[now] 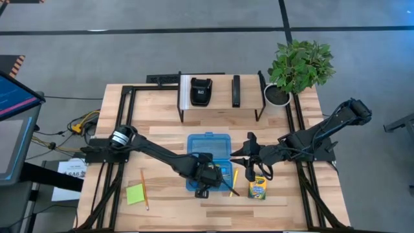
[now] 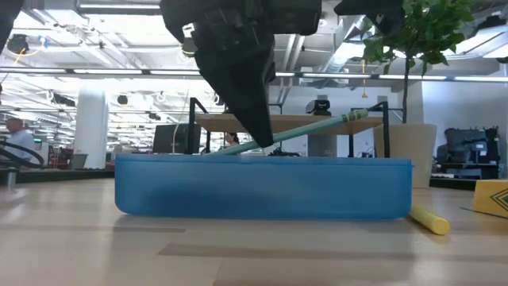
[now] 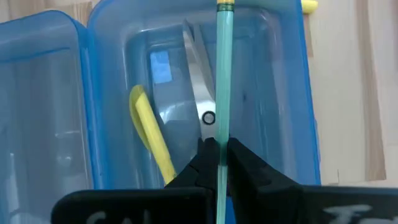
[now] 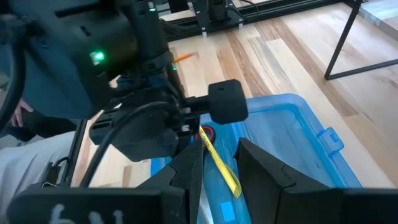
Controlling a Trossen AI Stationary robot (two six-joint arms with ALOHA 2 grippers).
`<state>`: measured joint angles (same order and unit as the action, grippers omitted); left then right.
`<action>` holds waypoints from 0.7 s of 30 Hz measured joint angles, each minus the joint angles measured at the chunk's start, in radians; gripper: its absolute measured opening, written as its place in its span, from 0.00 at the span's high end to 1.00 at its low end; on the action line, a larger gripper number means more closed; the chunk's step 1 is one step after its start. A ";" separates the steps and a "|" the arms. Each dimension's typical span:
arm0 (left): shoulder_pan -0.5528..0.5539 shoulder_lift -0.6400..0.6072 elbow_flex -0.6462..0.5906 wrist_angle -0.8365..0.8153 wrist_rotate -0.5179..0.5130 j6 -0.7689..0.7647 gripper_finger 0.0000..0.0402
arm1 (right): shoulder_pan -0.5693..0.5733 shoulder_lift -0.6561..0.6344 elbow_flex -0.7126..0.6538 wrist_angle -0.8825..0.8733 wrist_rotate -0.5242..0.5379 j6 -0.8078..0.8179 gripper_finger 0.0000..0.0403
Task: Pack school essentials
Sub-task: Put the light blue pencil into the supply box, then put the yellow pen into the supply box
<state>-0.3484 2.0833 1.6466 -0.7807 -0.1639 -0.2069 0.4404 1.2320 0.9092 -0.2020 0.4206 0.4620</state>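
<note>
Pinched in the left gripper's (image 3: 214,163) closed jaws, the teal pencil (image 3: 222,74) hangs tilted over the open blue case (image 1: 208,163) near the desk's (image 1: 162,123) front edge. Scissors (image 3: 200,87) and eraser (image 3: 160,66) lie inside, a yellow pencil (image 3: 149,134) just outside. Sticky-note pad (image 1: 135,194), orange pencil (image 1: 145,188) and crayon box (image 1: 257,188) remain out — its label unreadable. The right gripper (image 4: 214,163) hovers beside, jaws apparently apart.

You have a light wooden slatted table (image 1: 162,123). Beneath the left gripper (image 1: 208,183) lies the open translucent blue plastic case (image 1: 208,145). Left of that gripper lie a green sticky-note pad (image 1: 135,194) and an orange pencil (image 1: 145,189); right of it, a yellow pencil (image 1: 234,178) and a yellow-green crayon box (image 1: 258,188).
</note>
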 joint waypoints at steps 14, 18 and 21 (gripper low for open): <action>-0.003 -0.001 0.000 0.038 0.020 0.021 0.79 | 0.000 0.000 0.000 0.001 0.000 0.001 0.70; -0.003 -0.002 0.000 0.027 -0.005 0.030 0.67 | 0.000 0.000 0.000 0.001 0.000 0.001 0.70; -0.005 -0.017 0.000 -0.074 -0.040 0.026 0.62 | 0.000 0.000 0.000 0.001 0.000 0.001 0.70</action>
<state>-0.3529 2.0664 1.6462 -0.8551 -0.2043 -0.1808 0.4404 1.2320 0.9092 -0.2008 0.4202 0.4625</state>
